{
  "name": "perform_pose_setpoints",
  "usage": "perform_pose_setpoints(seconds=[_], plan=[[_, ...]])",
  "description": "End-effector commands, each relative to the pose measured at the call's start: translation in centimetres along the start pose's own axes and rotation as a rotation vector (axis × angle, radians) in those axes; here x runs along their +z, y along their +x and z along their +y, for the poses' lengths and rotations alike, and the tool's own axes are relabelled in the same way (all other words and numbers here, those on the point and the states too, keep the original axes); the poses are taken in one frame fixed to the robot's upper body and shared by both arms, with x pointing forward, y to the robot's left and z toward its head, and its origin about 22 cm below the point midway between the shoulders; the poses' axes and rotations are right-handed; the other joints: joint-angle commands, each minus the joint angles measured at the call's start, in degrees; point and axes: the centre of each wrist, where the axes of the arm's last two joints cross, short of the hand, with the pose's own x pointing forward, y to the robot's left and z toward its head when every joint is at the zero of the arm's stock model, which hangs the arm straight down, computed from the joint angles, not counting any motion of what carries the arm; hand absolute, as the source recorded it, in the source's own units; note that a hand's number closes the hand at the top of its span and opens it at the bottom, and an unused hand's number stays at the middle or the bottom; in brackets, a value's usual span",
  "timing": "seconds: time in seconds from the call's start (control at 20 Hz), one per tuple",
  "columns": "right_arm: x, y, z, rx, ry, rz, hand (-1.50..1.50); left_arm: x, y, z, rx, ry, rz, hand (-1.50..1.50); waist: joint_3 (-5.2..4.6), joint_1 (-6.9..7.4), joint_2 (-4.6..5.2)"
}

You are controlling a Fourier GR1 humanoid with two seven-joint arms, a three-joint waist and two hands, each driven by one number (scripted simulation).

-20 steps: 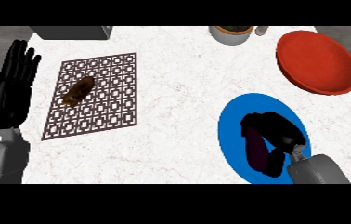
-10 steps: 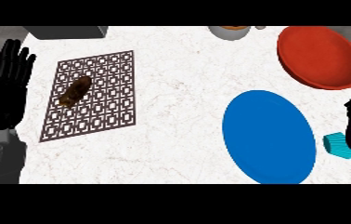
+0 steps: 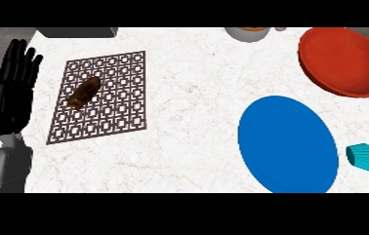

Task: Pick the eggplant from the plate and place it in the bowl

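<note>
change: my right hand and the eggplant, on the blue plate [image 3: 288, 144] a second ago, are gone from view | left hand [image 3: 18, 90] rests at left edge, fingers straight | red bowl [image 3: 338, 61] cut off at right

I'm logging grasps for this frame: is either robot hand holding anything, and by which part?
Nothing visibly held. The left robot hand rests open at the left edge, fingers up. The right robot hand is out of view, and the blue plate shows no eggplant.
</note>
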Motion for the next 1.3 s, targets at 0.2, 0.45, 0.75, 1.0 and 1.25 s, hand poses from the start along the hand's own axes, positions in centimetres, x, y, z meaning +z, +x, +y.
perform_pose_setpoints(seconds=[0.2,0.45,0.75,1.0,1.25], plan=[[3.4,-3.6,-5.7,-0.119,-0.229,-0.174,1.5,0.2,-0.5,-0.6,0.005,-0.028,0.002,0.0,-0.22,1.52,-0.54],[3.9,-4.3,-7.0,-0.272,-0.299,-0.281,1.5,-0.7,0.3,-1.3,0.015,-0.046,0.005,0.0,-0.36,2.74,-0.57],[3.7,-4.2,-8.6,-0.424,-0.269,-0.37,1.5,-1.2,0.3,-1.8,-0.001,-0.057,-0.002,0.0,-0.63,3.25,-0.57],[3.1,-3.5,-10.4,-0.46,-0.235,-0.373,1.5,-1.3,0.0,-2.7,0.009,-0.074,0.004,0.0,-0.74,4.38,-0.42],[0.0,-1.4,-10.2,-0.431,-0.141,-0.383,1.5,-1.8,0.7,-3.6,0.02,-0.094,-0.008,0.0,-0.86,5.52,-0.4]])
